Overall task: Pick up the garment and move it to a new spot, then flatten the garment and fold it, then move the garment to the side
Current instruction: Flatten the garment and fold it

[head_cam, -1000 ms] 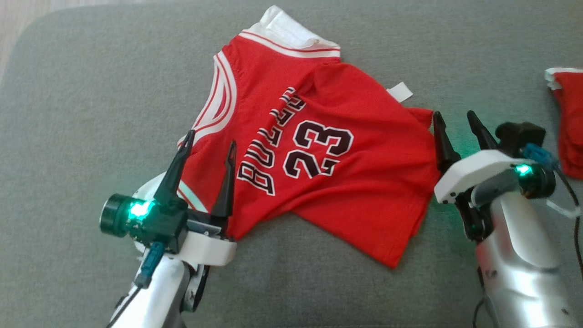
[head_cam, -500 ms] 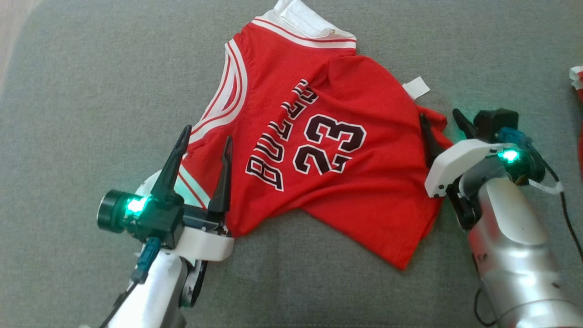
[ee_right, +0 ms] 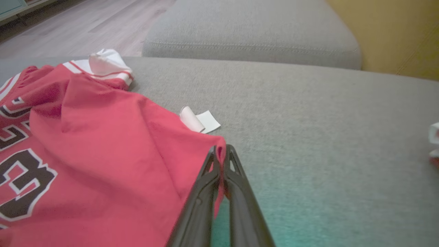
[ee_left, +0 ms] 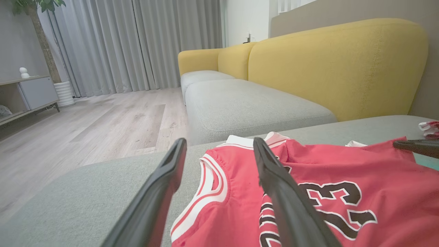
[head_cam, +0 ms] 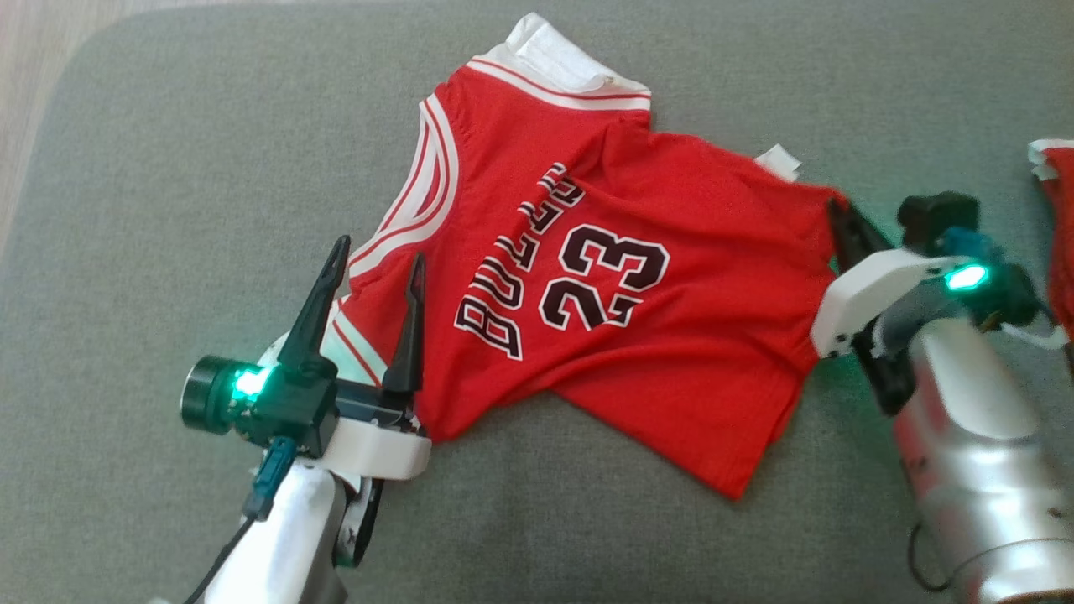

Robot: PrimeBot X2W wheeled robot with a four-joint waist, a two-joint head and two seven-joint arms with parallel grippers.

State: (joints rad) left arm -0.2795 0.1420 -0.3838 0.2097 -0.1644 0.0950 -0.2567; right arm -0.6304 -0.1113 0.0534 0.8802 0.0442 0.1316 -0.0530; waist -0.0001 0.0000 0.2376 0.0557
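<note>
Grey cushion (head_cam: pixel 168 168), and the right gripper (head_cam: pixel 841 220) pinches the jersey (head_cam: pixel 671 352) at mid-right of frame; left gripper (head_cam: pixel 377 252), wide open, straddles its lower-left edge.

I saw the grey seat cushion (head_cam: pixel 168 168) carrying the red jersey (head_cam: pixel 671 361) mid-surface, and another red cloth (head_cam: pixel 1061 235) at its right edge.
</note>
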